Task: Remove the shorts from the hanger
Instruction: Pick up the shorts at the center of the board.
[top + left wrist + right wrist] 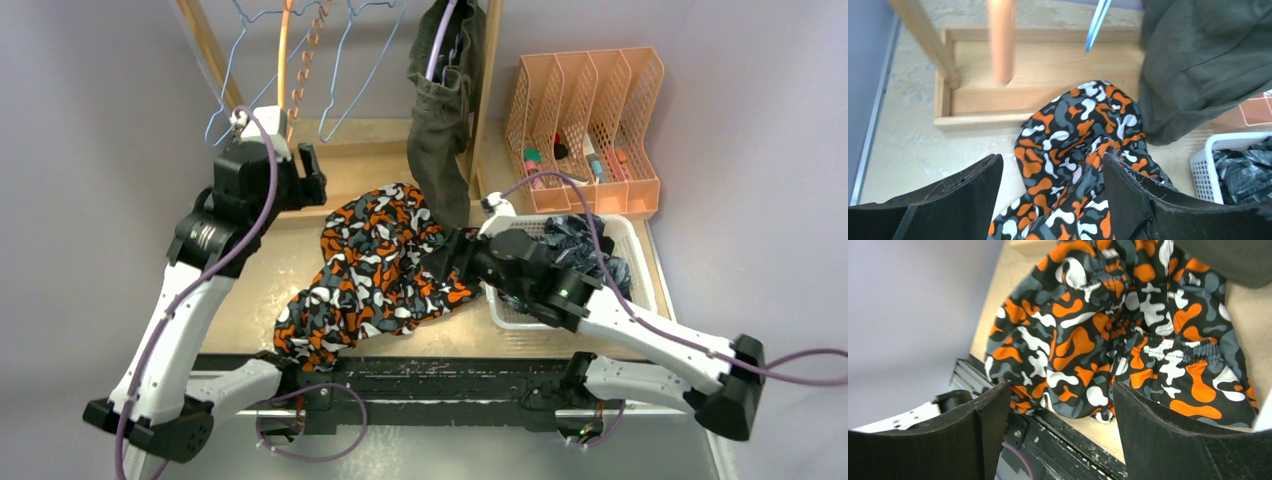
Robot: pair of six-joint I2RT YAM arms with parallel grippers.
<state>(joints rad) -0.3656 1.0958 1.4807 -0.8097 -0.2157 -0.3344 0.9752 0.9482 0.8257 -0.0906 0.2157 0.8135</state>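
Camo shorts [375,265] lie crumpled on the surface [255,290], on no hanger. Olive shorts [440,120] hang on the rack [487,90]. Dark shorts [580,245] lie in the basket [640,268]. Left end effector [305,175] is spread, above the cloth and apart from it. Right end effector [455,255] is spread just beside the camo shorts, holding nothing.

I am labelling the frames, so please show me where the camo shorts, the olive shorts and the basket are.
Camo shorts [375,265]: top view, middle of the heap.
Olive shorts [440,140]: top view, hanging leg.
Basket [640,258]: top view, right rim.
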